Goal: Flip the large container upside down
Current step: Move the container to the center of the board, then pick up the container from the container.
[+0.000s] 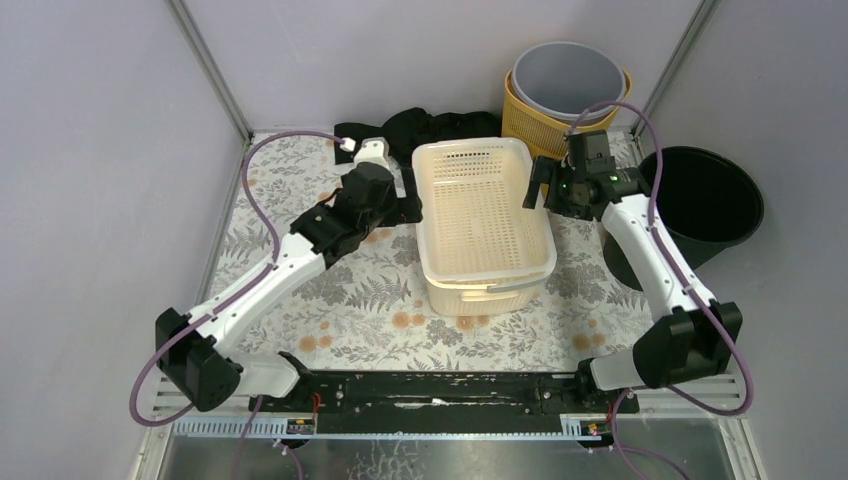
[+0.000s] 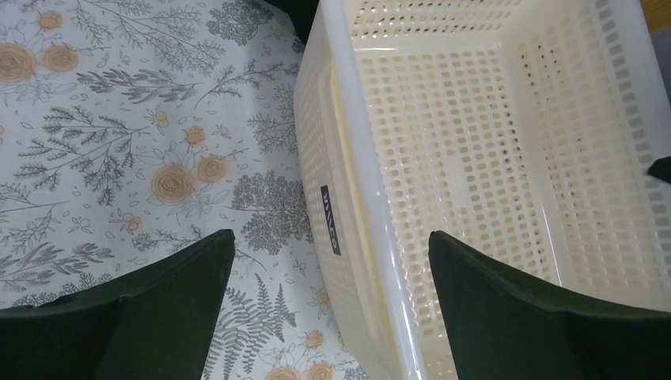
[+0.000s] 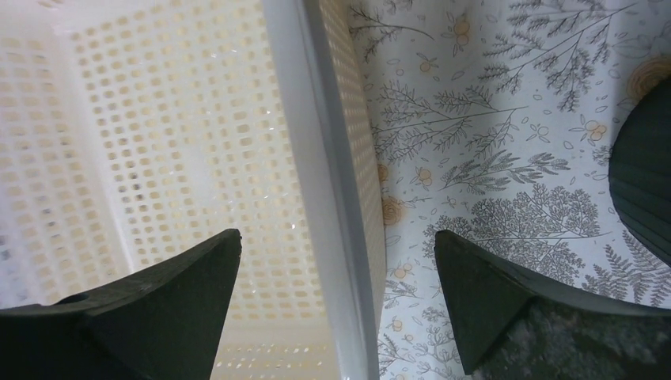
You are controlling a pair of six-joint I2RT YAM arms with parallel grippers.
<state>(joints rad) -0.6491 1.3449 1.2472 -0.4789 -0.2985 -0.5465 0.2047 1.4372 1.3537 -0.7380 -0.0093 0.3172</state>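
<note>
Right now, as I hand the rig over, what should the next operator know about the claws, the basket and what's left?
Left claw: open, straddling the left long rim of the cream perforated basket, not gripping.
Right claw: open, straddling the right long rim, not gripping.
Basket: flat on the floral table, mouth up, empty.
Done: both claws lined up on the rims.
Left: probably close both, lift, roll it over, set it mouth down.

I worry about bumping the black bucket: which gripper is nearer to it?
Right. The right gripper straddles the cream basket's rim on the black bucket's side; the left gripper straddles the opposite rim, beyond the basket.
</note>
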